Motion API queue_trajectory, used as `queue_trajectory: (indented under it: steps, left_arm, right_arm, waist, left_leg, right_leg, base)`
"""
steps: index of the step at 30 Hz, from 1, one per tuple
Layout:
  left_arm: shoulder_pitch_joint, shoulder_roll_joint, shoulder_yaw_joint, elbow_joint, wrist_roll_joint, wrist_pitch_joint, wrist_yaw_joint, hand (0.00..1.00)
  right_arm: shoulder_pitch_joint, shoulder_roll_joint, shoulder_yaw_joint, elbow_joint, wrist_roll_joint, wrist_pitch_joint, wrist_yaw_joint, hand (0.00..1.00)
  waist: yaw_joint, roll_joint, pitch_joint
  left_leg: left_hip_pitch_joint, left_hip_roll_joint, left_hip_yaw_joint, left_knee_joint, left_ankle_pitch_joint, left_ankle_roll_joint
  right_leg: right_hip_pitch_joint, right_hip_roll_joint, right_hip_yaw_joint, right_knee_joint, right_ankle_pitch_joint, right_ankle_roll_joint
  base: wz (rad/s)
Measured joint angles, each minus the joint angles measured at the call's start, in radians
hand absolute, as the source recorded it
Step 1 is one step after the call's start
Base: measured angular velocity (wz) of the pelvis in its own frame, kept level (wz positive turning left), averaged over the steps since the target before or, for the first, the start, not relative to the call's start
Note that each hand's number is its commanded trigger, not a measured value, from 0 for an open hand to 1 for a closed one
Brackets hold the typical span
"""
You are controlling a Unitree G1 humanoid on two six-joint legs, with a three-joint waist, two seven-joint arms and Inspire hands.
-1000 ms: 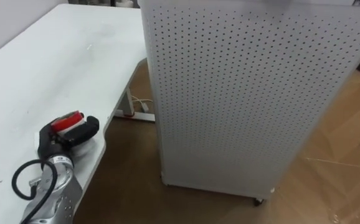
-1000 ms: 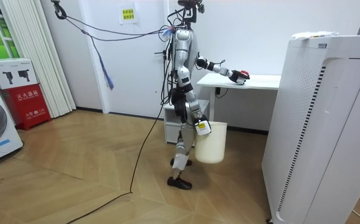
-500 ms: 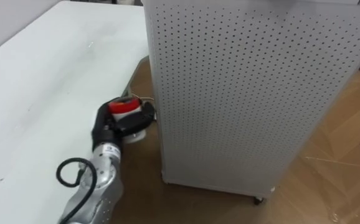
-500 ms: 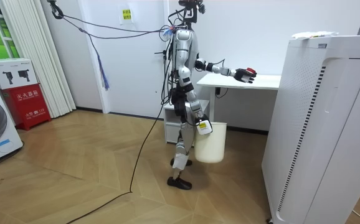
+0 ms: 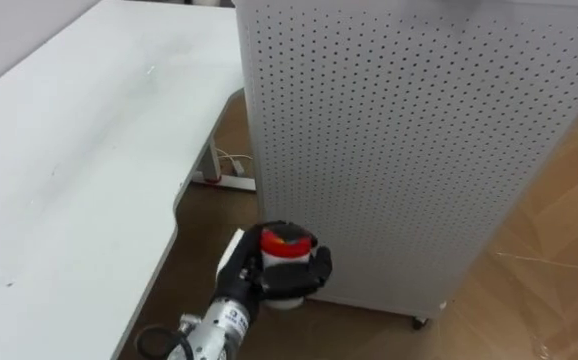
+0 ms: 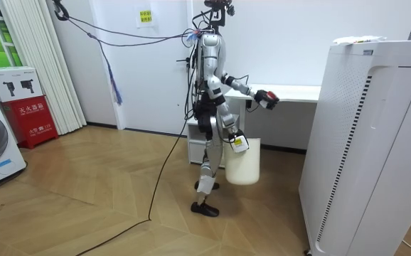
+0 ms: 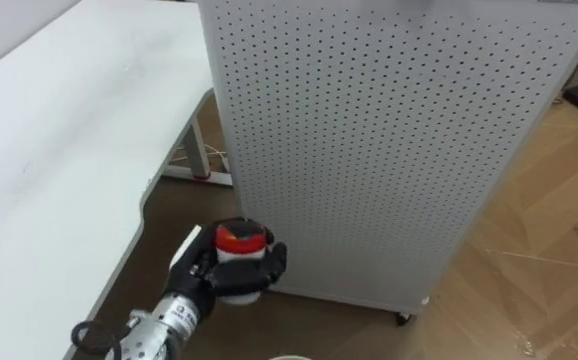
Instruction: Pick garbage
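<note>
Now, low in the middle of the eye views, the robot's left hand (image 5: 307,273) grips a small white container with a red cap (image 5: 283,243) in curled dark fingers, above the brown wooden floor (image 5: 539,250) between the white table (image 5: 69,170) and the white perforated metal cabinet (image 5: 399,150), while its right hand (image 6: 235,143) hangs beside a white plastic bucket (image 6: 242,165) in the centre of the room view, its fingers too small to read.

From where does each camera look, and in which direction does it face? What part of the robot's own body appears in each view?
Left eye view: on the robot's head, looking down at the white table and the perforated cabinet; shows the left hand curled round a red-capped object.
Right eye view: same head, slightly to the side, same downward look, same hand and object.
Room view: stands off in the room, facing the whole robot beside the table; right hand low by a white bucket.
Shared: all three show the left hand with the object.
</note>
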Motion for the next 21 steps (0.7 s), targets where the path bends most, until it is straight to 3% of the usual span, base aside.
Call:
queue_trajectory:
  steps: [5,8,14,17,18,20,21]
  left_arm:
    - [0.052,0.021,-0.032,0.105,0.017,-0.005,-0.031,1.0]
    - [0.074,0.034,-0.049,0.135,0.02,-0.005,-0.037,1.0]
    - [0.071,0.028,-0.048,0.215,0.025,-0.018,-0.054,1.0]
    - [0.057,0.007,-0.053,0.29,0.024,-0.022,-0.068,1.0]
    - [0.052,0.002,-0.055,0.314,0.025,-0.022,-0.069,0.62]
    - [0.049,-0.001,-0.061,0.335,0.036,-0.022,-0.069,0.0]
    - [0.049,-0.001,-0.068,0.342,0.042,-0.022,-0.07,0.0]
  right_arm:
    - [-0.032,0.002,0.002,0.0,0.0,-0.021,0.0,1.0]
    - [-0.043,0.001,0.001,0.002,0.0,-0.033,-0.012,1.0]
    - [-0.074,0.021,-0.002,0.036,0.0,-0.05,-0.029,1.0]
    - [-0.089,0.028,0.0,0.038,0.001,-0.052,-0.046,1.0]
    - [-0.094,0.029,0.002,0.038,0.001,-0.053,-0.047,1.0]
    - [-0.098,0.031,0.002,0.038,0.001,-0.055,-0.048,1.0]
    - [-0.098,0.033,0.003,0.038,0.001,-0.055,-0.048,1.0]
  waist:
    - [0.01,0.0,0.0011]
    - [0.013,0.003,0.0058]
    - [0.02,0.005,0.0171]
    - [0.018,0.006,0.0257]
    - [0.017,0.006,0.0284]
    - [0.015,0.007,0.0304]
    - [0.014,0.007,0.0305]
  left_leg:
    - [-0.055,0.005,0.009,0.014,0.002,0.003]
    - [-0.105,0.006,0.011,0.031,0.005,0.007]
    - [-0.181,0.008,0.039,0.063,0.01,0.011]
    - [-0.205,0.006,0.053,0.072,0.012,0.015]
    - [-0.219,0.007,0.056,0.082,0.012,0.015]
    - [-0.243,0.008,0.057,0.095,0.012,0.016]
    - [-0.256,0.009,0.057,0.099,0.011,0.017]
  right_leg:
    - [-0.064,0.001,0.007,0.024,0.004,-0.006]
    - [-0.115,0.0,0.013,0.042,0.006,-0.01]
    - [-0.22,-0.016,0.038,0.11,0.004,-0.013]
    - [-0.254,-0.017,0.055,0.129,0.004,-0.013]
    - [-0.268,-0.017,0.056,0.138,0.004,-0.013]
    - [-0.289,-0.018,0.055,0.146,0.004,-0.014]
    - [-0.302,-0.018,0.056,0.153,0.005,-0.014]
  base:
    - [-0.04]
    - [-0.01]
    - [-0.12]
    - [-0.1]
    - [0.0]
    - [0.02]
    - [0.05]
